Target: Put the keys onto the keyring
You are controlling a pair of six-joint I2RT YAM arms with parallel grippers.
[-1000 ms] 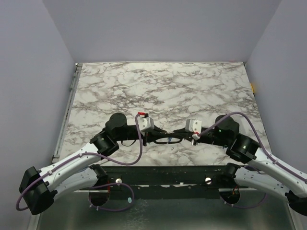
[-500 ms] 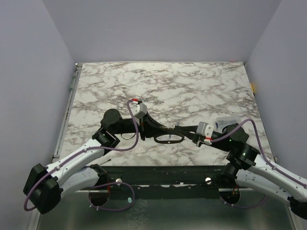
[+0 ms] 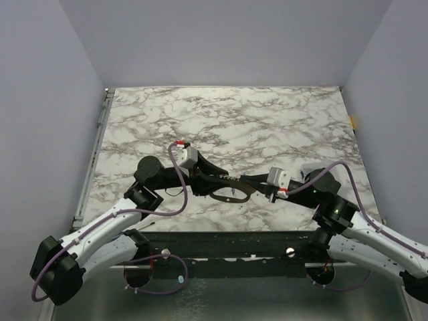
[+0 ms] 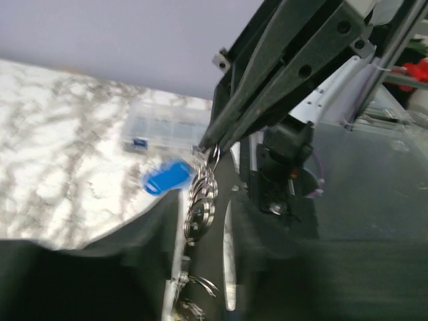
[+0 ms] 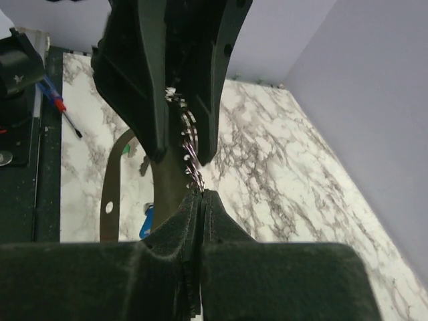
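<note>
My right gripper (image 5: pixel 200 194) pinched shut on the keyring (image 5: pixel 188 143), blue key (image 4: pixel 167 178) dangling, left gripper (image 3: pixel 227 179) opposite, its jaws opening, close to the table (image 3: pixel 267 120) front edge, open marble beyond.

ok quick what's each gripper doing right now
left gripper: opening at the keyring
right gripper: closed, pinching the same keyring from the other end

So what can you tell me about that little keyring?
The keyring is a stack of thin silvery metal coils, seen nearly edge-on and blurred. It is held above the marble table: the right gripper pinches one end, the left gripper is opening at the other. A blue key touches it; whether threaded on, I cannot tell.
</note>
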